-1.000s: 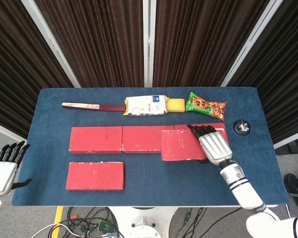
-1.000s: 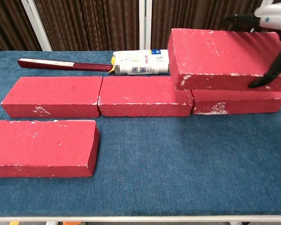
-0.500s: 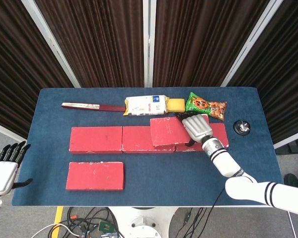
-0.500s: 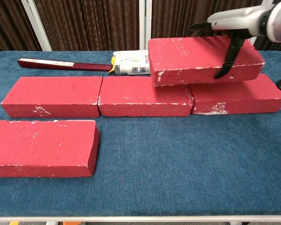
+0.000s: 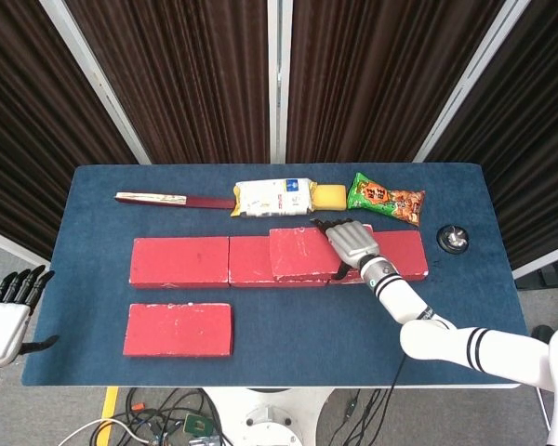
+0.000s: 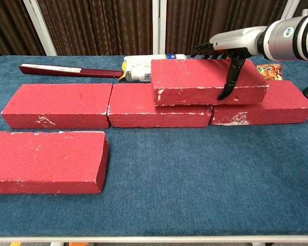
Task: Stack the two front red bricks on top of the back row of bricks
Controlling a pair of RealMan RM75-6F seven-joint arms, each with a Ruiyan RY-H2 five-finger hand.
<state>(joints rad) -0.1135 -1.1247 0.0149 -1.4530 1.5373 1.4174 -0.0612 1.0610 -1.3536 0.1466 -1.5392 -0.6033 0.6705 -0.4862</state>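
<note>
Nearest the front edge of the table (image 5: 93, 367) lies one red brick (image 6: 46, 161), flat on the blue cloth at front left, well apart from either hand.

Behind it runs the back row (image 6: 56, 105) of three bricks, end to end. A second brick, the top brick (image 6: 205, 82), is held just above that row, straddling the joint between the middle and right bricks and a little askew. The right hand (image 6: 228, 48) grips it from above: fingers hooked over its far edge, thumb (image 6: 231, 77) pressed down its near face. A second ago this brick hung higher and further right, mostly over the right-hand brick; it has come left and down to just above the row.

Off the table's front left corner, the left hand (image 5: 7, 321) hangs with fingers spread and straight, holding nothing; only the head view shows it.

Along the far side lie a dark red flat stick (image 5: 172, 200), a white packet (image 5: 274, 198) with a yellow block (image 5: 330, 196) at its end, and a green snack bag (image 5: 386, 200). In the chest view the top brick and hand hide much of the packet and bag. A small round black thing (image 5: 454, 239) sits near the right edge; I cannot tell what it is.
</note>
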